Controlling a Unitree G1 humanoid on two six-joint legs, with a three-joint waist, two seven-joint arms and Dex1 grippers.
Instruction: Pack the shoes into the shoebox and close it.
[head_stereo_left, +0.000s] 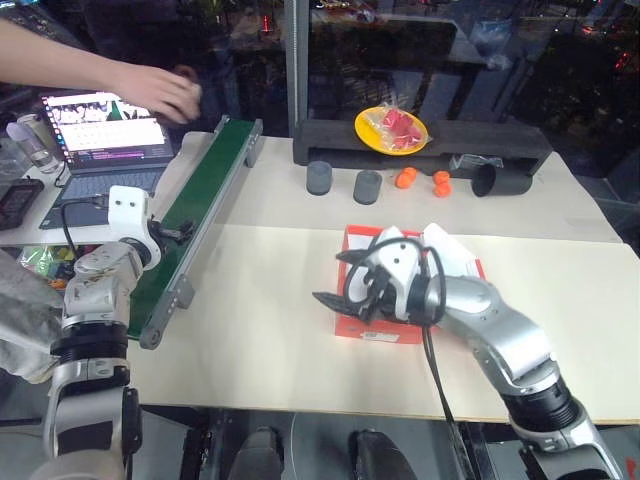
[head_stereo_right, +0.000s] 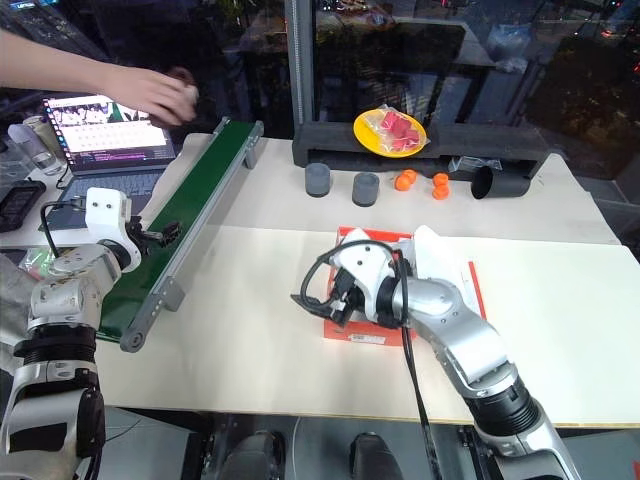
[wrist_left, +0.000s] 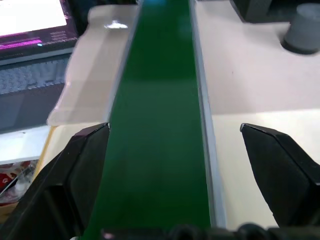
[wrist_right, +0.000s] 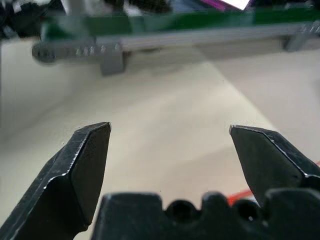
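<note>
While both claws gape wide and empty, right claw (head_stereo_left: 335, 298) hovers at the worktop-centre red-orange cardboard shoebox (head_stereo_left: 365, 328), nearer than left claw (head_stereo_left: 180, 232) over the green conveyor belt (head_stereo_left: 200, 205) by the left edge.

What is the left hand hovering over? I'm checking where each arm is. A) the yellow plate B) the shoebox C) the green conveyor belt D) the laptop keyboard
C: the left hand, fingers spread wide, sits above the green conveyor belt, which runs straight ahead between them.
</note>
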